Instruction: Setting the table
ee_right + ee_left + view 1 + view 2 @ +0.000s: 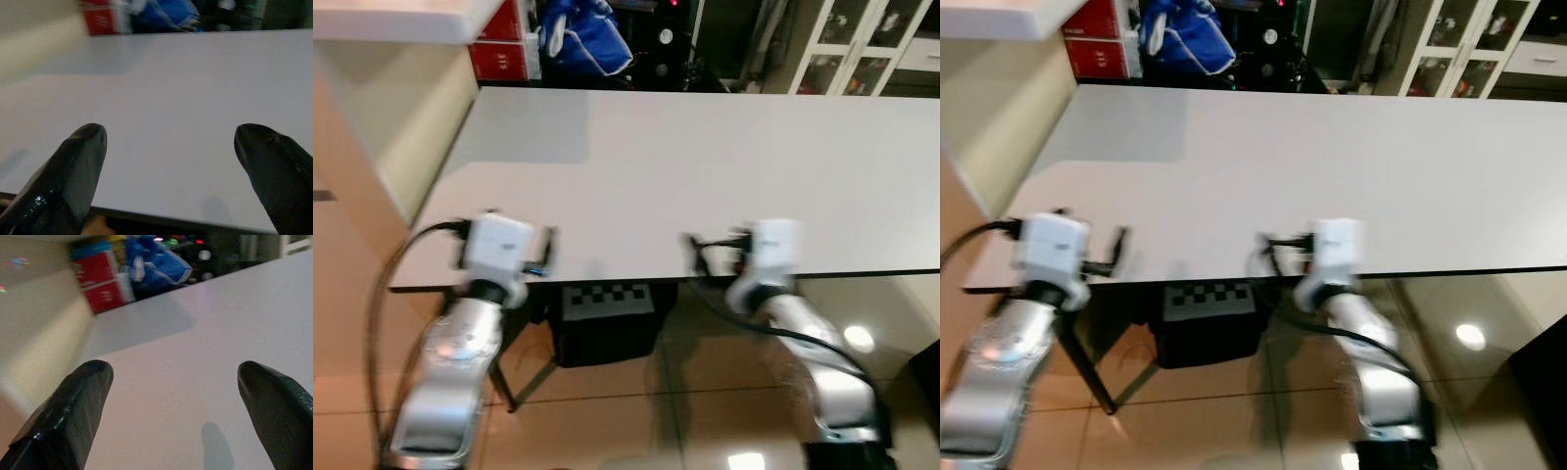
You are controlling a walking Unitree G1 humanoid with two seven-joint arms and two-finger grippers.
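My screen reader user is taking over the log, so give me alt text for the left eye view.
A bare white table fills the view from above, with the left gripper and right gripper both low at its near edge, holding nothing. Beyond the far edge sit red boxes and a blue bag; a dark checker-marked box stands on the tiled floor underneath.

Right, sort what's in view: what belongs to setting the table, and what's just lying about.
For the job:
- white table, bare
- left gripper, open, at its near edge
- right gripper, open, at its near edge

Lying about:
- red boxes
- blue bag
- glass-door cabinet
- dark box under the table
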